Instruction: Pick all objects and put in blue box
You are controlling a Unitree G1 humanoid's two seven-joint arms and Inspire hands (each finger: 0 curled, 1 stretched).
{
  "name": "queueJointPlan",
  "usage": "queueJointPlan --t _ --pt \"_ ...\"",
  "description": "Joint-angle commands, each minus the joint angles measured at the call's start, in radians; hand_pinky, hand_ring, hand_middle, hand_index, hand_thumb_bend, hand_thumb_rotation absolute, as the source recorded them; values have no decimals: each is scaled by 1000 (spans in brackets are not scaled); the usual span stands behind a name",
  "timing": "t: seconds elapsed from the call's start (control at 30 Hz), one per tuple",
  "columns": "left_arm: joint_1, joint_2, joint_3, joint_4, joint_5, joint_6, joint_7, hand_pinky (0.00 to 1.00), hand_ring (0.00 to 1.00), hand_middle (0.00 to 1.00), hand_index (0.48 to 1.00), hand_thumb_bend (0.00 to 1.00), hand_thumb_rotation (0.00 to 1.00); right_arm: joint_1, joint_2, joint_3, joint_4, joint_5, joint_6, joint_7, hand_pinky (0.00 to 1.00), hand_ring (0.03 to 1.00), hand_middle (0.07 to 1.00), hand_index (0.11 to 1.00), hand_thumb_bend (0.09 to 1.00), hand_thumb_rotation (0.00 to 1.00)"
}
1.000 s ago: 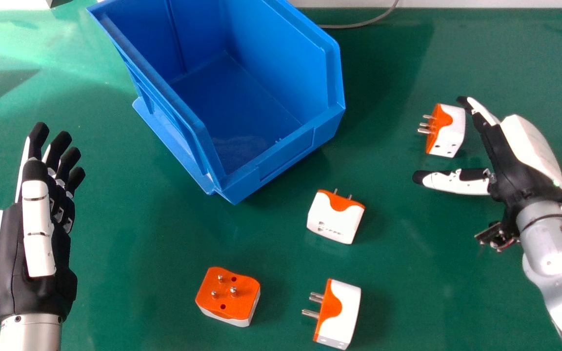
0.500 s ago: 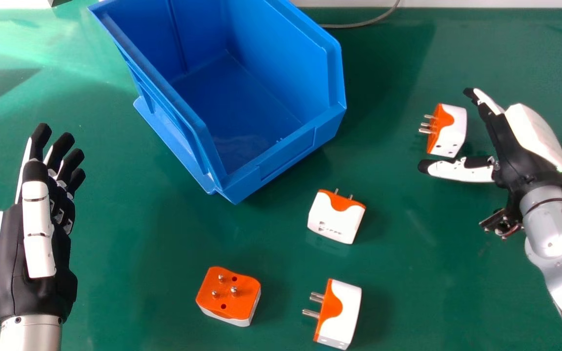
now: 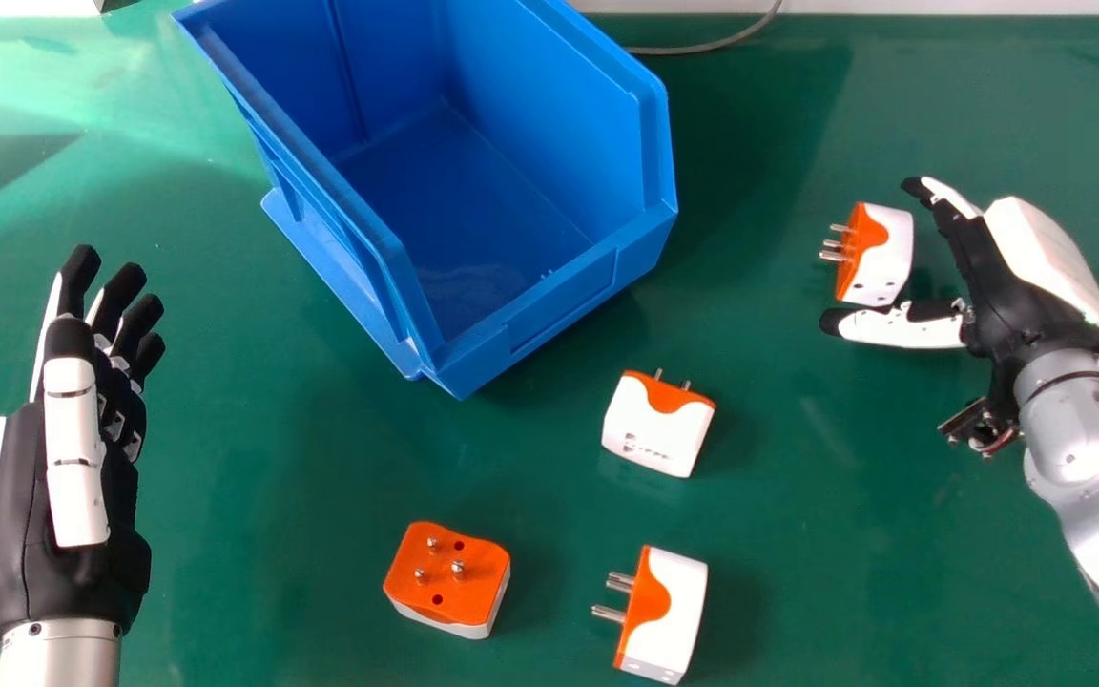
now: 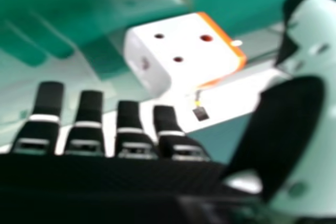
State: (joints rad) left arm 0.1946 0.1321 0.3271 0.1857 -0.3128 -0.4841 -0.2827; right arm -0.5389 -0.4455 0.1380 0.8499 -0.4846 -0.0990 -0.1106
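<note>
My right hand (image 3: pixel 1007 277) is open at the right of the head view, its thumb just on the near side of an orange and white plug adapter (image 3: pixel 879 256) and its fingers beyond that adapter's right end. In the right hand view the adapter (image 4: pixel 184 51) lies between the fingertips and thumb of my right hand (image 4: pixel 283 129). Three more adapters rest on the table: one (image 3: pixel 656 426) near the box, one (image 3: pixel 447 577) with pins up, one (image 3: pixel 661 615) on its side. The blue box (image 3: pixel 549 310) stands at upper centre. My left hand (image 3: pixel 72 439) is open at the left.
The green table (image 3: pixel 321 477) runs under everything. A grey cable (image 3: pixel 712 44) lies along the far edge, behind the box and to its right.
My right hand has moved slightly away from the robot and to the right, bringing its thumb up close beside the far adapter. The left hand has barely moved; the adapters stay put.
</note>
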Motion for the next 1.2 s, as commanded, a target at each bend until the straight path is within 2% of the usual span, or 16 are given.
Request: queueJointPlan --t 0.0,0.17,0.43,0.53,0.67,0.83,1.0,1.17 --pt "9 10 5 -18 3 -11 -3 949 931 937 960 506 986 -36 -23 6 -2 2 -6 0 770 862 911 898 604 344" --pt "7 11 4 -20 -2 -4 -7 953 932 938 960 502 987 -58 -28 27 20 -4 1 16 761 855 912 895 600 344" --pt "9 7 1 -34 -5 16 -3 964 935 940 958 509 974 -101 -27 62 40 -18 54 51 765 861 915 902 594 367" --pt "10 8 1 -32 -3 12 -8 965 935 940 959 510 972 -116 -22 68 57 -21 56 44 767 864 916 904 595 368" --pt "13 9 0 -36 2 12 -5 969 938 942 960 511 973 -137 -17 87 59 -37 86 49 777 872 917 904 598 362" --pt "14 8 3 -30 -2 8 -7 967 938 941 958 504 973 -155 -13 97 57 -35 118 55 783 877 916 901 593 346" --pt "19 5 2 -39 4 9 2 965 935 937 954 513 965 -171 -8 108 71 -37 141 50 791 884 920 902 592 343" --pt "17 11 3 -30 3 2 -4 961 935 937 955 516 960 -182 -4 111 97 -33 147 43 790 885 920 902 608 328"
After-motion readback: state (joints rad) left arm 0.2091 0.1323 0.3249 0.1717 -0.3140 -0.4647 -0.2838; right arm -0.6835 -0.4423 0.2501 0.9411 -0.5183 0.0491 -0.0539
